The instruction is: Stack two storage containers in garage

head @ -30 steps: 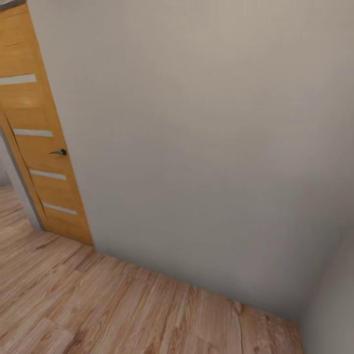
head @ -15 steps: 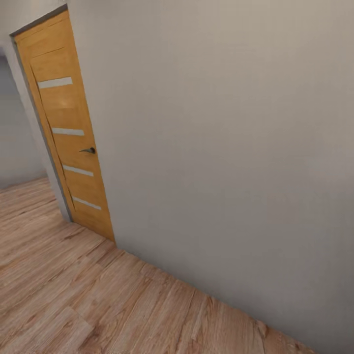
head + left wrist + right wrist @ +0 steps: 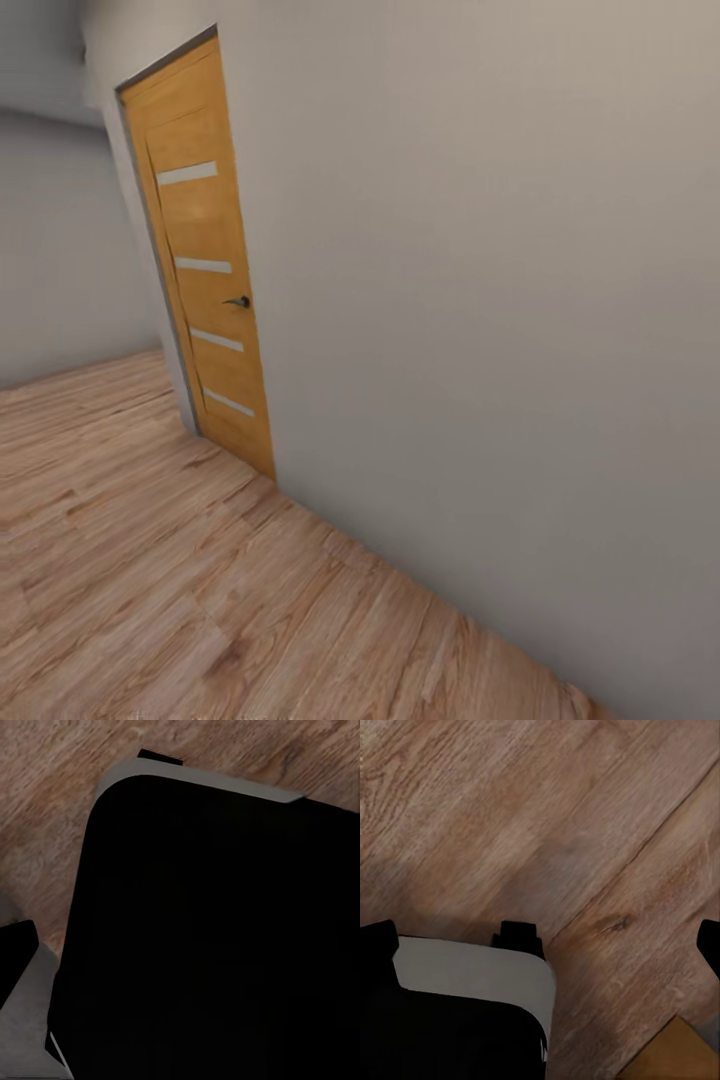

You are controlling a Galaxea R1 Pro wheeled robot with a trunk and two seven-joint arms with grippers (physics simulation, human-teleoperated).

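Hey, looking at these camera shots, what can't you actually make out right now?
- Head view: what lies behind the shut orange wooden door with pale stripes; the grey wall hides the rooms beyond.
- Left wrist view: a black robot body blocks most of the pale wood-plank floor.
- Right wrist view: the orange-brown corner is cut off by the picture's edge.

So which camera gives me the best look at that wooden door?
Head view: the door stands whole, with its handle, set in the grey wall. The right wrist view catches just an orange-brown corner, perhaps that door.
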